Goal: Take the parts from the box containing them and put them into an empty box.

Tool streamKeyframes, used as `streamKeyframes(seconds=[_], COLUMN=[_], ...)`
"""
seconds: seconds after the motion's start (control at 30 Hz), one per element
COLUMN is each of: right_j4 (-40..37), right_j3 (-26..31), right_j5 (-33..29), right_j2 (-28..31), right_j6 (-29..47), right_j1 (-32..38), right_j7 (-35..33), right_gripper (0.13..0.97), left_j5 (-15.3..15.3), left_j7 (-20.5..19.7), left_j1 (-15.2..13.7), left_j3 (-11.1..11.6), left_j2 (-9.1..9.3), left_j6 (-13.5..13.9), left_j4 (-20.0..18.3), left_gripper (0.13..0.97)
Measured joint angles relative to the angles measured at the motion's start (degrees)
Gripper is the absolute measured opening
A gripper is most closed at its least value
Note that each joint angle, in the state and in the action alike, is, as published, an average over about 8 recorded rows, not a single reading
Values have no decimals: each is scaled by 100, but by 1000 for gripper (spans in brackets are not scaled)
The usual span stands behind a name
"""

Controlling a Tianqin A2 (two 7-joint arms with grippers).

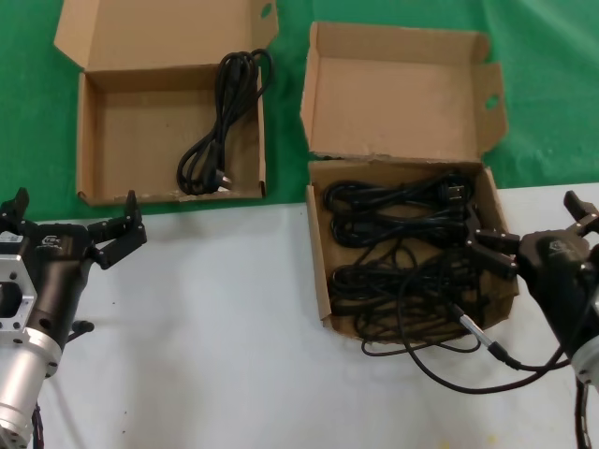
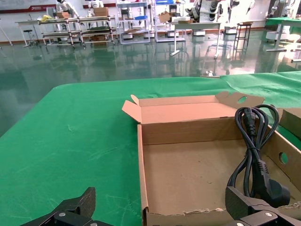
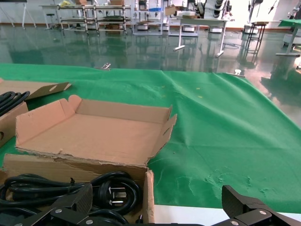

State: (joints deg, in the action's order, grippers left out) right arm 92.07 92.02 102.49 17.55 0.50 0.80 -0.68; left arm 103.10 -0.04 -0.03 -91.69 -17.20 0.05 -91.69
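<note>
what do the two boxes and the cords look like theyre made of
Both boxes, left and right, look like plain brown cardboard, matte; the right one's lid fold is ragged and torn like paperboard. The cords appear rubber- or plastic-sheathed: black, slightly glossy, with moulded plugs.

Both arms are black at the wrist. The left arm (image 1: 42, 290) runs from a silver cylinder at 7 o'clock into a black housing with small white lettering and a silver bracket. The right arm (image 1: 566, 281) trails a thin black cable (image 1: 449, 365) with a silver-and-black connector (image 1: 468, 323).
</note>
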Motion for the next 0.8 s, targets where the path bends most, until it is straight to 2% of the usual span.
streamKeyframes(seconds=[0.8], right_j4=[0], right_j3=[0], right_j5=[0], right_j2=[0], right_j6=[0], right_j1=[0], right_j7=[0], right_gripper=[966], left_j5=[0], left_j7=[0], left_j1=[0], left_j3=[0], left_j2=[0], left_j6=[0], left_j4=[0], left_gripper=[966])
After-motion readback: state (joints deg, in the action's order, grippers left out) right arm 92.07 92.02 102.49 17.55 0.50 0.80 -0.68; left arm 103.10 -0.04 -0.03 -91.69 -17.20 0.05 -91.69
